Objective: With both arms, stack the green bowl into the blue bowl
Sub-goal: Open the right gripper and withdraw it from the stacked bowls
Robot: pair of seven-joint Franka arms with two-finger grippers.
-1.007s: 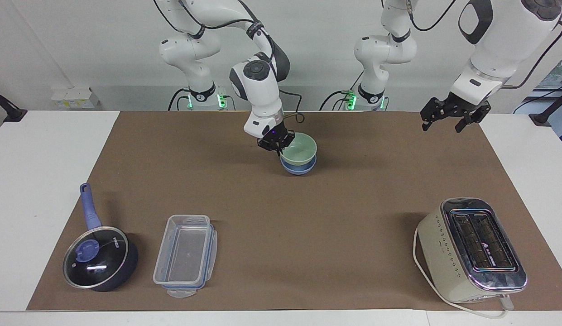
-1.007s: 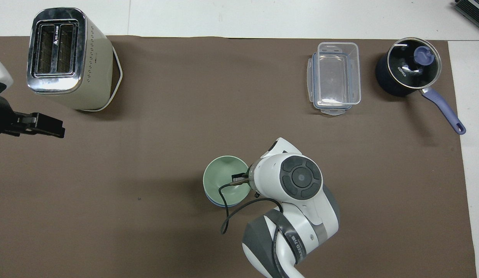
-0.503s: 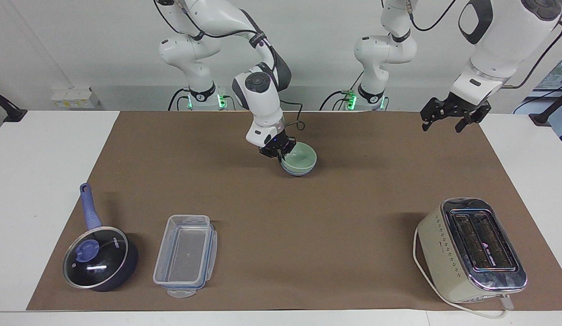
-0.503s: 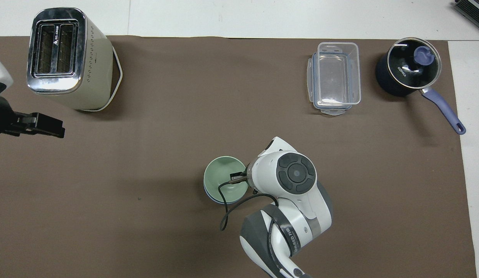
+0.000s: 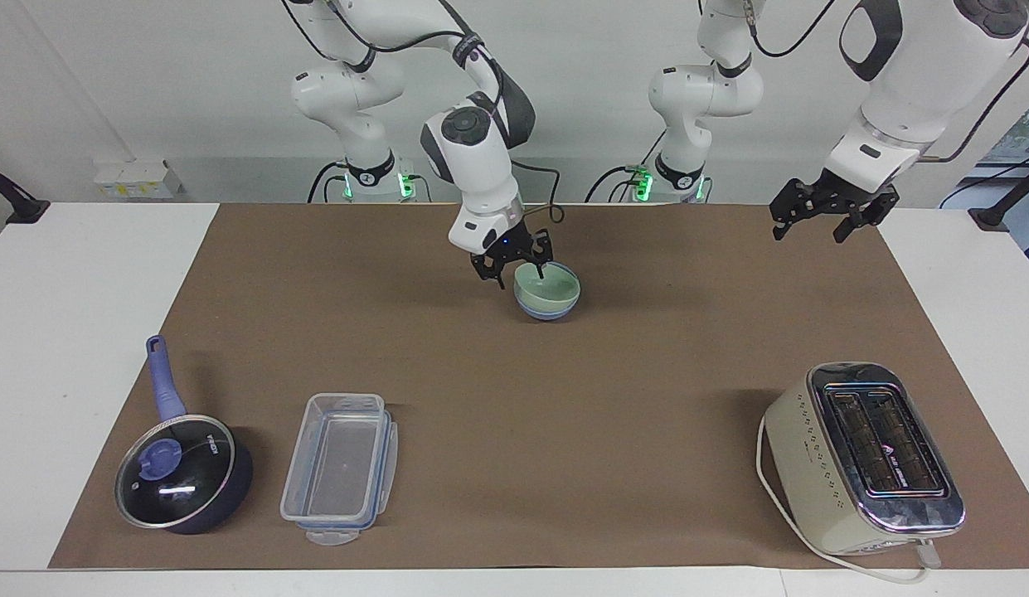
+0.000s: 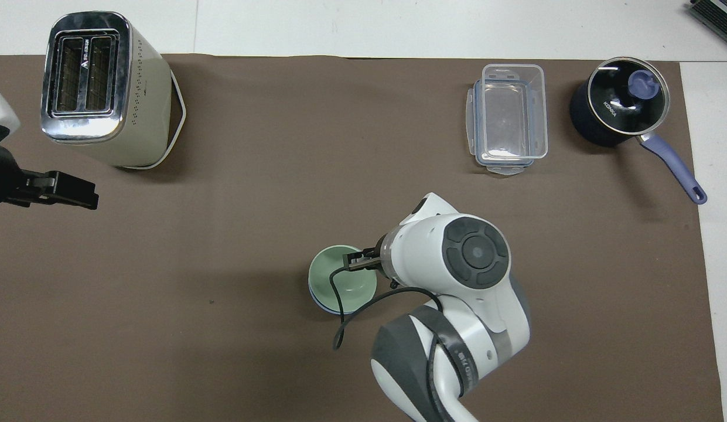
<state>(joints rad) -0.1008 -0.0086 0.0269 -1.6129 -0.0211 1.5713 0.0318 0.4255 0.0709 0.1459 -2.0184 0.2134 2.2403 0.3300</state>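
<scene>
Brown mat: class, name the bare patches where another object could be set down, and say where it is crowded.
Bare: the brown mat between the clear container and toaster, and from there up to the stacked bowls. Crowded: the saucepan sits close beside the container, and the open right gripper hangs at the green bowl nested in the blue bowl.

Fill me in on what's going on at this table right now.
The green bowl sits nested in the blue bowl on the brown mat, near the robots' end. The right gripper hangs open just over the green bowl's rim, not holding it, so the stacking looks done. The left gripper waits open in the air over the left arm's end of the mat. A toaster, a clear container and a lidded saucepan stand untouched, farther from the robots.
</scene>
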